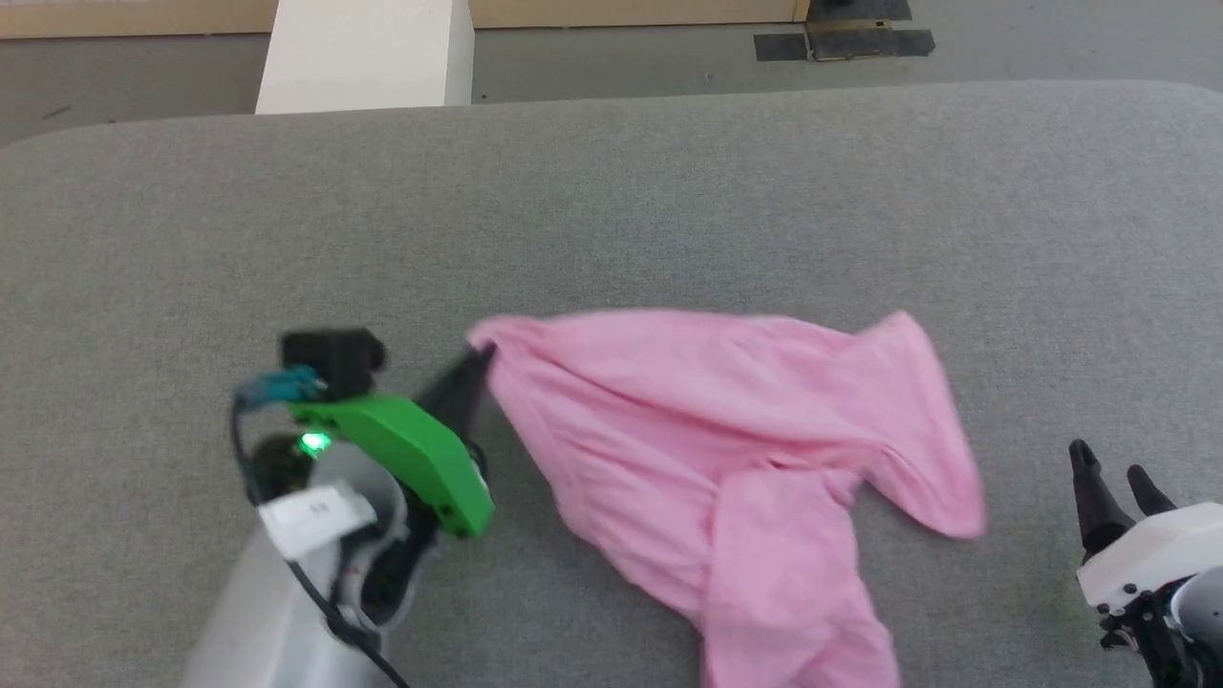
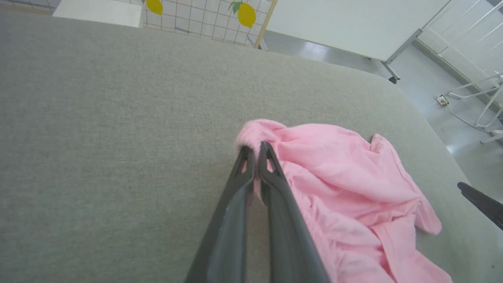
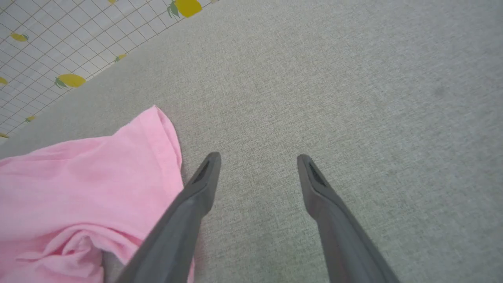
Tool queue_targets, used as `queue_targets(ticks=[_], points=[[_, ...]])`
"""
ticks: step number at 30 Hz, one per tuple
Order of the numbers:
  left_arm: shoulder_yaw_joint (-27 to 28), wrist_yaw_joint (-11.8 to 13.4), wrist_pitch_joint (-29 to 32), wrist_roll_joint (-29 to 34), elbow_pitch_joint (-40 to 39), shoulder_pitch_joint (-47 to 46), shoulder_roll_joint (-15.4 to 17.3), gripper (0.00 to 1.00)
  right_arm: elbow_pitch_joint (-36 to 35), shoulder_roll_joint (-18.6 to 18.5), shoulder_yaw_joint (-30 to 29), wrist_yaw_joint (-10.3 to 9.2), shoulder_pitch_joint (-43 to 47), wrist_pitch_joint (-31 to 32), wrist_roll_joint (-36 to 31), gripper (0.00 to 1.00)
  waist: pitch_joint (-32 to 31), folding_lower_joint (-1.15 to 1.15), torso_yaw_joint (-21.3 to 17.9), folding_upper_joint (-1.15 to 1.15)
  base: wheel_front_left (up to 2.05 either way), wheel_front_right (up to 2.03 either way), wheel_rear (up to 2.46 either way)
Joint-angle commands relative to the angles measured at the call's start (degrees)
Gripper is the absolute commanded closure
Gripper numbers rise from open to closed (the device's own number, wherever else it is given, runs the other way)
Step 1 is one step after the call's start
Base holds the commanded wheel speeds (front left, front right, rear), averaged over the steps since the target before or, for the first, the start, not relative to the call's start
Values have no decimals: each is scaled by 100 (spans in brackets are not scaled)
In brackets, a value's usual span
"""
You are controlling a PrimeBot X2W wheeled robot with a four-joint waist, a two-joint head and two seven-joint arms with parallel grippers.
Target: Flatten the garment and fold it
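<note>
The garment [image 1: 726,430] lies crumpled on the table [image 1: 611,191]; the left gripper [image 2: 257,149] is pinched tight on its corner; the right gripper [image 3: 259,159] gapes beside the opposite edge; I'd draw that corner outward slowly and low.

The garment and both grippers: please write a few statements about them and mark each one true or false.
1. The left gripper is shut on an edge of the garment. True.
2. The right gripper also holds the garment. False: it is open and holds nothing, with bare surface between its fingers.
3. The garment lies flat and neatly folded. False: it is crumpled, with loose folds.
4. The garment rests on a grey cloth-covered surface. True.
</note>
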Motion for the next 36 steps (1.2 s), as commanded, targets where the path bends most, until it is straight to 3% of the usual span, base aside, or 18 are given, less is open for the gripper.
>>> queue_targets(ticks=[1, 7, 10, 11, 12, 13, 17, 21, 27, 36], points=[[125, 90, -97, 87, 51, -162, 98, 100, 7, -2, 53, -8, -134, -32, 4, 0, -15, 0, -9, 0, 0, 0, 0], [505, 493, -62, 187, 742, -40, 373, 100, -1, -2, 158, -8, -186, -63, 0, 0, -8, 0, -77, 0, 0, 0, 0], [558, 516, -7, 64, 1161, 161, 355, 100, -7, -2, 114, -8, -142, -59, -36, 0, -3, 0, -68, 0, 0, 0, 0], [583, 515, -32, 8, 1286, 204, 321, 94, -14, -2, 94, -8, -124, -56, -43, 0, -4, 0, -53, 0, 0, 0, 0], [606, 508, -77, -27, 1361, 221, 297, 60, -19, -2, 81, -8, -110, -49, -51, 0, -7, 0, -42, 0, 0, 0, 0], [648, 499, -170, -62, 1420, 223, 273, 0, -27, -2, 77, -8, -92, -35, -62, 0, -14, 0, -27, 0, 0, 0, 0], [853, 455, -688, -134, 1285, 223, 226, 0, -150, -2, 169, -8, -87, 4, -101, 0, -75, 0, 40, 0, 0, 0, 0], [990, 446, -1594, 249, 891, 386, 428, 0, -435, -2, 451, -8, -232, 139, -277, 0, -89, 0, 86, 0, 0, 0, 0], [891, 528, -2751, 887, 484, 798, 518, 0, -613, -2, 1223, -8, -962, 803, -1145, 0, 63, 0, 172, 0, 0, 0, 0], [747, 478, -2938, 852, 293, 810, 371, 0, 643, -2, 2168, -8, -2665, 1839, -2157, 0, 573, 0, 418, 0, 0, 0, 0]])
